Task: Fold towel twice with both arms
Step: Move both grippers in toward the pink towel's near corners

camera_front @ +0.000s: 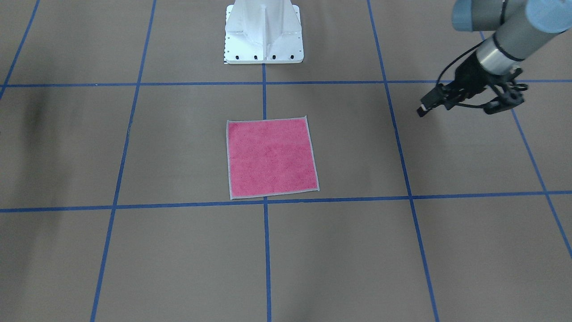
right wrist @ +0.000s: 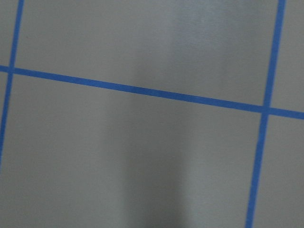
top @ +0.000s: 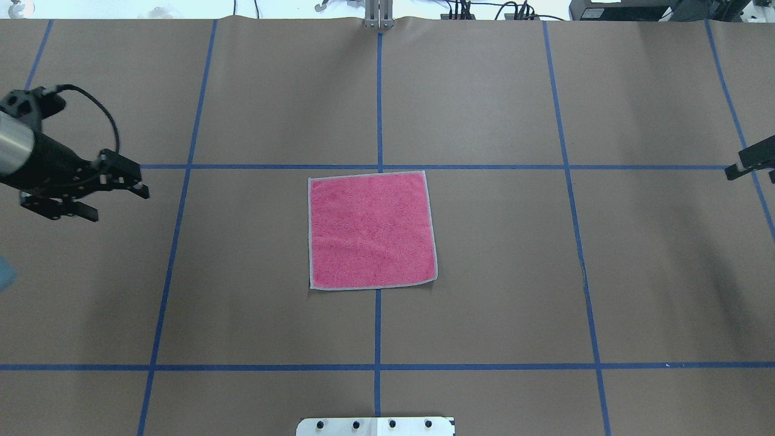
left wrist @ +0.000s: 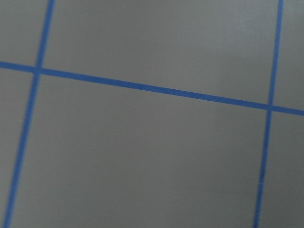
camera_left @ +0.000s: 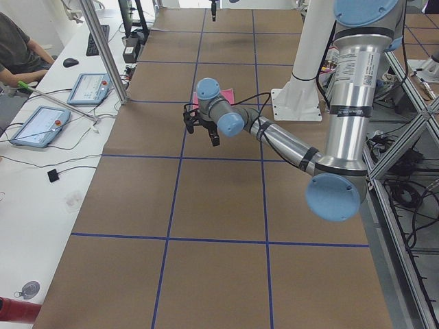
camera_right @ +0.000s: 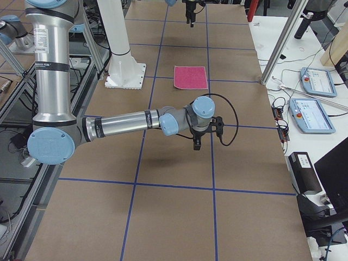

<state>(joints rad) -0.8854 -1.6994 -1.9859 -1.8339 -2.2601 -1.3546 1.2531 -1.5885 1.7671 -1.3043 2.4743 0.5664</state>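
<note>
1. while the towel lies flat and unfolded, pink face up, at mid-surface astride the centre tape line, no fold looks begun. the step in hand is, i judge, the approach to a first grasp.
2. the left tool hangs above the surface well off to the robot's left of the towel, fingers spread and holding nothing. the right tool only pokes in at the overhead view's right edge, also well away. it is spread too.
3. both wrist cameras show only bare surface and tape, so neither tool is over the cloth yet.
4. to do it well, each arm should take one corner of the same edge, left arm the left corner and right arm the right, so the arms need not cross.
5. come down with fingers spread, straddling the grey hem right at the corner. the cloth looks thin and limp, so the fingertips will likely need to touch the surface to catch it.
6. lift both corners evenly and only a little, then carry them together to the opposite edge. an uneven pace would probably skew the fold or drag the towel.
7. line up hem with hem before letting go.
</note>
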